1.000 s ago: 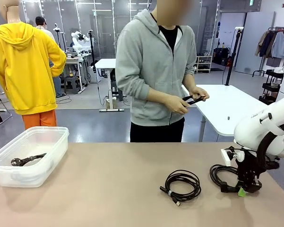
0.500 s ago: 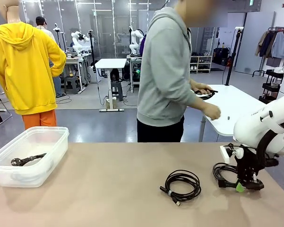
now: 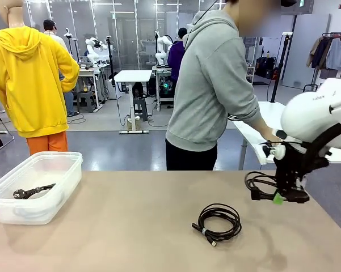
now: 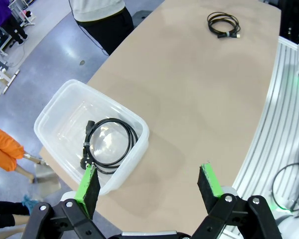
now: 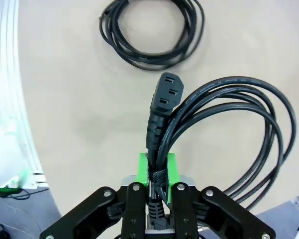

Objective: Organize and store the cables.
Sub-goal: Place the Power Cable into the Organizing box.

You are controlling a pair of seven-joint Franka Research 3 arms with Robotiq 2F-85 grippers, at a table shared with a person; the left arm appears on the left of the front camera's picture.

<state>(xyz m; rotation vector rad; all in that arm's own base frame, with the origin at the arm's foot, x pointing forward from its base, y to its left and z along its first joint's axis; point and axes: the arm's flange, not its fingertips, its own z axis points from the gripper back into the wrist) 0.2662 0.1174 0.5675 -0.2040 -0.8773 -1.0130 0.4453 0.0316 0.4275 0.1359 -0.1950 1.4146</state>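
The clear bin (image 3: 74, 163) at the tabletop's (image 3: 130, 226) left edge had one coiled cable (image 3: 33, 191) stored inside. Left gripper (image 4: 148, 169) hung away from it, jaws spread, empty. Second coil (image 3: 218, 222) lay mid-table near the front edge. Right gripper (image 3: 283, 197), at the right edge, was clenched on a third coil (image 3: 260, 182) held off the surface — bin-bound, I'd guess.

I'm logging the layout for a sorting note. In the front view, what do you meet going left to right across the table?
The clear plastic bin holding a stored cable → loose cable coil lying on the table → gripped cable coil, clamped in the right tool.
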